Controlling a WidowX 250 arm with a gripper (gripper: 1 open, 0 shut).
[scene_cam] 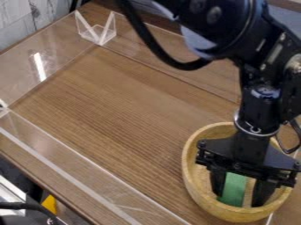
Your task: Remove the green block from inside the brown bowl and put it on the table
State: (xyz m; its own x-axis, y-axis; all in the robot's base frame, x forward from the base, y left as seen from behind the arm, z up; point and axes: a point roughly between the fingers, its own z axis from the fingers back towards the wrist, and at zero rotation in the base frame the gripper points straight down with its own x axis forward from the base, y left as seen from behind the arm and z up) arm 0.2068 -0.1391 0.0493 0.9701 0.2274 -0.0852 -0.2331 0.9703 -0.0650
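Green block sits inside the brown bowl, at the lower right of the table. From my remote view the gripper points straight down into the bowl, one black finger on each side of the block. The fingers stand narrow around the block, but I cannot tell whether they actually press on it. Only the block's near end shows between the fingers; its upper end is hidden. The arm's black body rises from the bowl toward the upper right. Low clear plastic walls edge the tabletop at the left and rear.
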